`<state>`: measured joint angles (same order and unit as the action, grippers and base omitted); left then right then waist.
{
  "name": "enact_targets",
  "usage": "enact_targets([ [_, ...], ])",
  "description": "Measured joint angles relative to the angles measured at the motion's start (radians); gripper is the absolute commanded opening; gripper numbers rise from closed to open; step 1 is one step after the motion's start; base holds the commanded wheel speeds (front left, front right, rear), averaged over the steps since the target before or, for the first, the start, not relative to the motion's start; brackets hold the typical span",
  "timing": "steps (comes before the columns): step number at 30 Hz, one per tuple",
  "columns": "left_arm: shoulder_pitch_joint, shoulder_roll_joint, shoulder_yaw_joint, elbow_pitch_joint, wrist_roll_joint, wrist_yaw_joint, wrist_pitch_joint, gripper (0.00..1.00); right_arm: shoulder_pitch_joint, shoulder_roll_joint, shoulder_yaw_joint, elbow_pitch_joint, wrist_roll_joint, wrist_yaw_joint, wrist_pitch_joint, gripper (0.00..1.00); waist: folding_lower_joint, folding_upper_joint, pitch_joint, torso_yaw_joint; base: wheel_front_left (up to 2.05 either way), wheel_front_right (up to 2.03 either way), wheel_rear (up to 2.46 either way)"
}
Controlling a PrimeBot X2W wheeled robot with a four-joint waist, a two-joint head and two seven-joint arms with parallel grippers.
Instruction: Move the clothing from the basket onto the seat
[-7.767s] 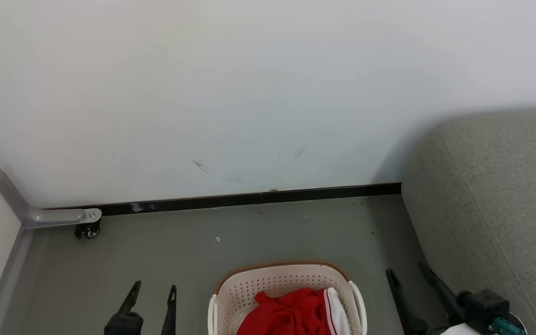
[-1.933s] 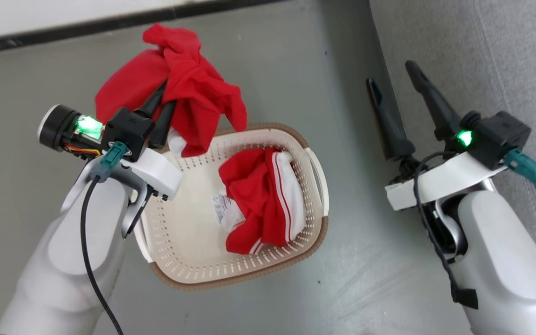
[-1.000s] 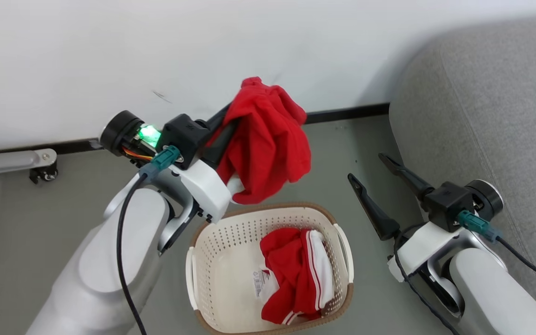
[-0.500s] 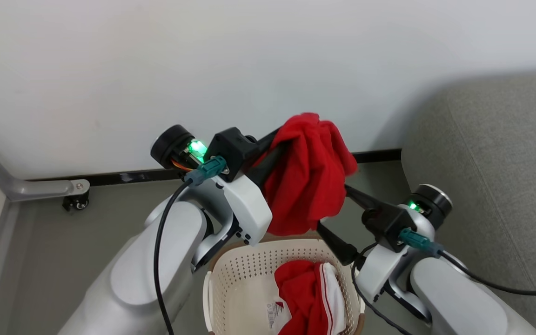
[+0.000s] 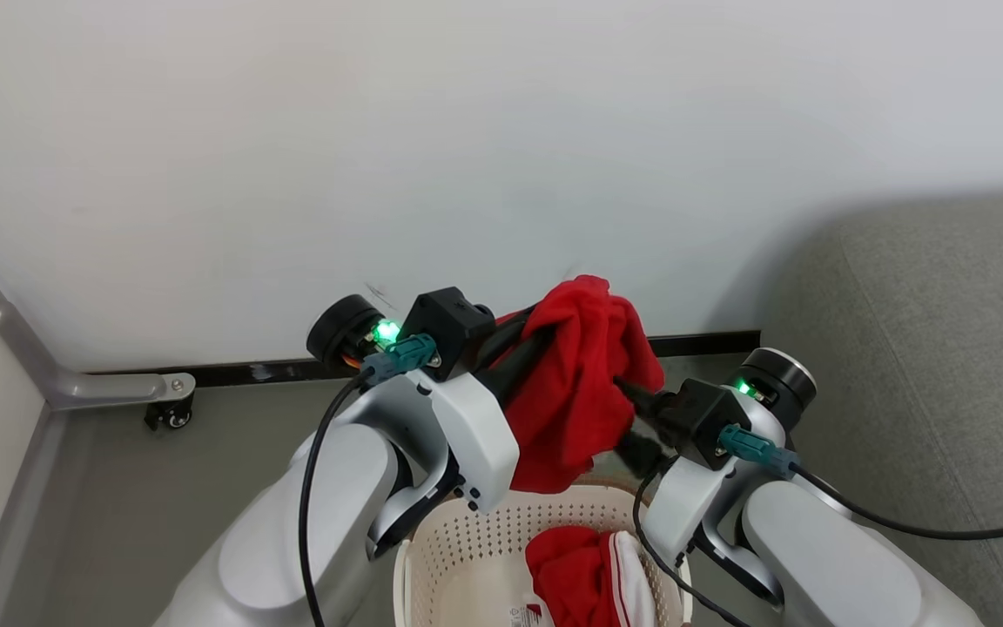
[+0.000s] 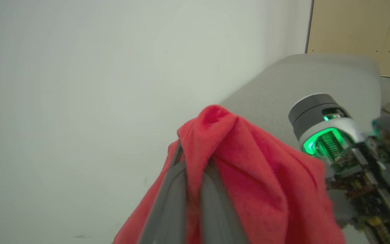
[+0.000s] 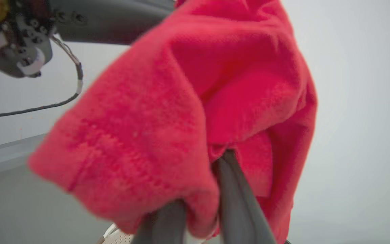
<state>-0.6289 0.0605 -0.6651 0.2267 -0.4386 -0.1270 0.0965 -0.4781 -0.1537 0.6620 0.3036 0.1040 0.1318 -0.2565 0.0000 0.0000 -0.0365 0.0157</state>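
A bright red piece of clothing [image 5: 575, 392] hangs above the basket [image 5: 458, 557]. My left gripper [image 5: 545, 335] is shut on its upper fold, and the left wrist view shows the clothing [image 6: 249, 169] draped over the two fingers [image 6: 171, 189]. My right gripper [image 5: 632, 409] reaches in from the right. In the right wrist view its fingers [image 7: 239, 203] pinch a fold of the clothing [image 7: 181, 84] between them. A second red and white garment [image 5: 575, 575] lies in the cream basket at the bottom edge. The grey seat [image 5: 928, 348] rises on the right.
A pale wall with a black skirting board [image 5: 275, 373] stands close behind both grippers. A grey metal bar with a small caster [image 5: 166, 409] sits on the grey floor [image 5: 118, 488] at the left. A wooden panel [image 6: 350, 27] stands behind the seat [image 6: 283, 88].
My right gripper has swung left to the hanging clothing and its fingers have come together on it. The head camera has tilted up, so the basket sits lower in view.
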Motion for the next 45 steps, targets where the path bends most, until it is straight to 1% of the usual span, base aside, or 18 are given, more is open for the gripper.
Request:
enact_targets([
  [9,0.051,-0.001,0.007,-0.006,-0.041,0.0,0.009,0.0,0.009,0.007,-0.029,0.028,0.011,0.0,0.0,0.0,0.0,0.0,-0.027,-0.004,0.0,0.0,0.0],
  [10,0.057,-0.002,0.01,-0.007,-0.048,0.0,0.008,0.35,0.01,0.003,-0.037,0.029,0.011,0.0,0.0,0.0,-0.0001,0.0,-0.028,-0.006,0.0,0.0,0.0],
  [13,0.069,-0.002,0.017,-0.008,-0.055,0.001,0.006,0.92,0.01,-0.008,-0.055,0.029,0.011,0.0,0.0,0.0,-0.0001,0.0,-0.03,-0.012,0.0,0.0,0.0],
  [14,0.073,-0.002,0.02,-0.008,-0.056,0.002,0.001,1.0,0.01,-0.014,-0.069,0.029,0.01,0.0,0.0,0.0,0.0,0.0,-0.031,-0.015,0.0,0.0,0.0],
  [16,0.085,-0.003,0.023,-0.008,-0.056,0.009,-0.016,1.0,0.011,-0.039,-0.112,0.024,0.01,0.0,0.0,0.0,0.0,0.0,-0.034,-0.027,0.0,0.0,0.0],
  [22,0.108,-0.007,0.02,-0.002,-0.056,0.01,-0.05,1.0,0.031,-0.096,-0.213,-0.003,0.007,0.0,0.0,0.0,0.0,0.0,-0.039,-0.058,0.0,0.0,0.0],
  [30,0.15,-0.011,-0.024,0.024,-0.063,0.01,-0.08,1.0,0.105,-0.159,-0.331,-0.039,-0.022,0.0,0.0,0.0,0.0,0.0,-0.046,-0.112,0.0,0.0,0.0],
  [37,0.168,-0.016,-0.068,0.034,-0.081,0.009,-0.105,1.0,0.207,-0.192,-0.431,-0.064,-0.029,0.0,0.0,0.0,0.0,0.0,-0.054,-0.17,0.0,0.0,0.0],
  [40,0.172,-0.017,-0.089,0.036,-0.09,0.009,-0.117,1.0,0.249,-0.198,-0.479,-0.077,-0.029,0.0,0.0,0.0,0.0,0.0,-0.057,-0.198,0.0,0.0,0.0],
  [45,0.189,-0.019,-0.121,0.038,-0.103,0.009,-0.138,1.0,0.299,-0.204,-0.531,-0.107,-0.033,0.0,0.001,0.0,0.0,0.0,-0.061,-0.247,0.0,0.0,0.0],
])
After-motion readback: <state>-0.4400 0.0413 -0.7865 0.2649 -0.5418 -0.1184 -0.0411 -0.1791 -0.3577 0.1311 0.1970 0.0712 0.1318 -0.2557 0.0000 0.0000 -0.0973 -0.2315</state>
